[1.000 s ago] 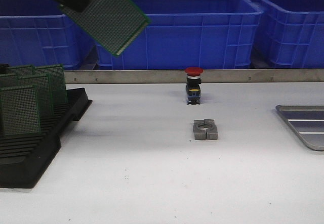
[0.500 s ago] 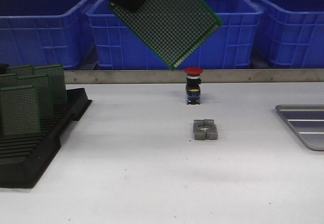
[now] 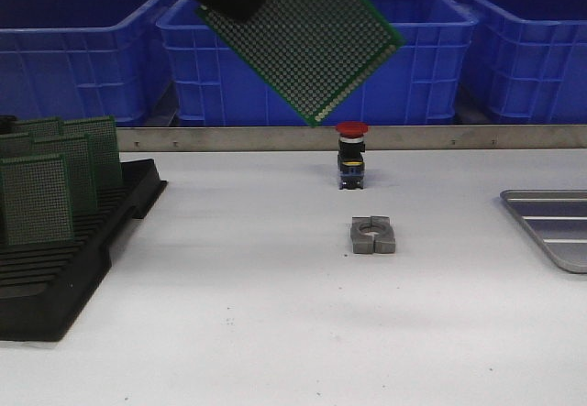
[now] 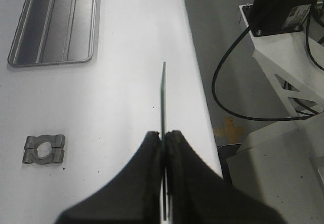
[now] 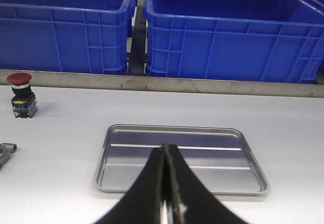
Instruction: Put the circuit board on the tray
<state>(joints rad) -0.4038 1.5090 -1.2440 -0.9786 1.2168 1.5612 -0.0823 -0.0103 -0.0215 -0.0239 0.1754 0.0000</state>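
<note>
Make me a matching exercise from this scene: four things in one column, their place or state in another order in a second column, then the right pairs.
Things:
1. circuit board
2. tray
3. push button
4. black rack

Places or states:
A. lies empty on the table
B. holds several green boards standing upright
C. pinched in the left gripper, up in the air
D. stands on the table, red cap on top

Pairs: 1-C, 2-A, 3-D, 4-B

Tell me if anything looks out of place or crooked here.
Nothing stands out. The board is tilted only because the left gripper holds it in the air; the tray lies flat and empty.
</note>
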